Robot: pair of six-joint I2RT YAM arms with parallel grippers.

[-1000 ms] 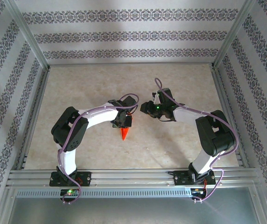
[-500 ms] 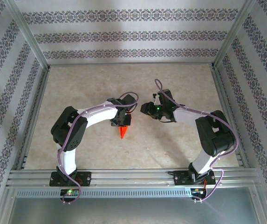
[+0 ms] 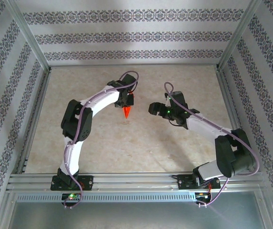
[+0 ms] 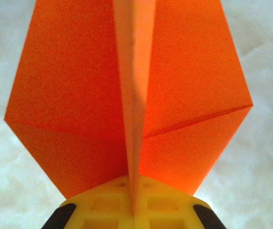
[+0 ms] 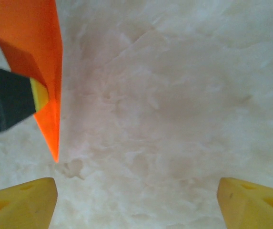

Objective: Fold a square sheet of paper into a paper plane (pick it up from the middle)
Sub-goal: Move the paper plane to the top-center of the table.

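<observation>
Patterned walls (image 3: 126,38) closed in a pale marbled table (image 3: 184,152). From above, the left gripper (image 3: 126,98) reached out to the middle of the table, a little far and left of centre. The plane (image 3: 126,112) stuck out of it with its nose aimed at the near edge. The right gripper (image 3: 153,109) stood to the right of the plane, near it but apart, and faced it. No flat sheet lay on the table, so I judged the folding to be done or almost done. What was left looked like a last pressing of the creases or setting the plane down.

Seen from the left wrist, the plane was bright orange-red and plain. A raised centre fold ran straight away from the camera, and a wing spread flat on each side. Each wing showed a slanted crease where layers overlapped, and the two sides looked fairly even. The yellow fingers (image 4: 98,207) were closed tight on the centre fold part-way along the plane, with no gap between them.

Seen from the right wrist, the plane filled the upper left corner and narrowed to a sharp, clean nose low down. One yellow pad of the left gripper pressed its side. Whether the nose touched the table or hung just over it, I could not tell. The right gripper's own fingers (image 5: 22,205) stood wide apart and held nothing, with bare table between them.
</observation>
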